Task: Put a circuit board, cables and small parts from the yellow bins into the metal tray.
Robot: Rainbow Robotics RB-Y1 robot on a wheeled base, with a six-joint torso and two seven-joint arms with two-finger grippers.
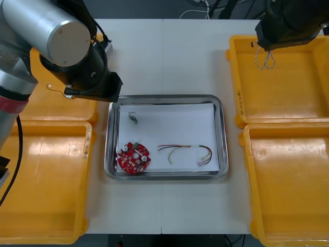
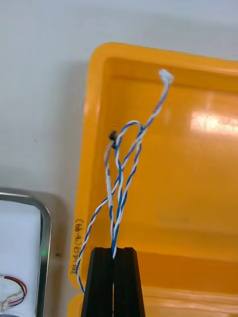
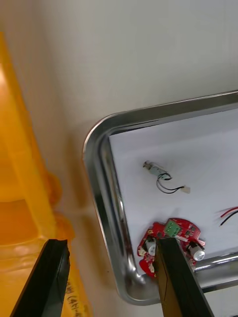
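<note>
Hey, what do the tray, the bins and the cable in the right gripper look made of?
Metal tray: probably polished steel, mirror-bright rim, matte white inside. Yellow bins: glossy moulded plastic, with glare spots. Twisted blue and white cable, pinched in the right gripper: thin wires, apparently plastic-insulated.

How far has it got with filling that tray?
Done: the metal tray holds a red circuit board, a red and yellow cable and a small metal part. In hand: the right gripper, shut on a blue and white cable over a yellow bin. Left to do: let go of it. The left gripper hovers open beside the tray.
</note>
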